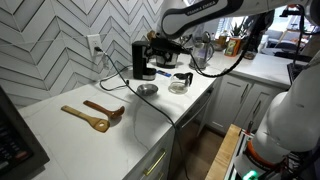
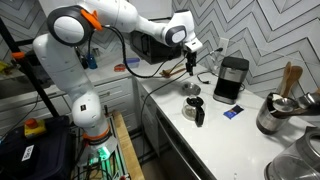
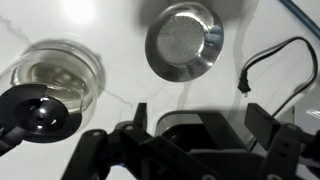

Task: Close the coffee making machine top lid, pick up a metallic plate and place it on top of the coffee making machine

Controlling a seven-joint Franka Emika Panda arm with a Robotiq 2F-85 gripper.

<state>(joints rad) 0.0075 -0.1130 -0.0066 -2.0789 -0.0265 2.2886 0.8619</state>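
Field notes, remote station.

- One claw (image 3: 200,125), fingers (image 3: 140,122) spread wide with nothing pinched. It hangs above the middle of the white bench's depth.
- One tall black plastic drip coffee maker (image 2: 232,78) stands at the back edge, against the tiled wall.
- I cannot tell whether its flat black top lid is up or down: the claw hides it in an exterior view, and it is too small elsewhere.
- One small round shiny metal plate (image 3: 184,40) lies flat on the bench, just in front of the machine on the front-edge side.
- One clear glass carafe (image 3: 55,72) with a black handle sits near the plate, not touching it.
- Two wooden spoons (image 1: 80,114) lie around the middle of the bench's depth, well apart from the plate.
- One black power cord (image 3: 278,62) trails across the benchtop.
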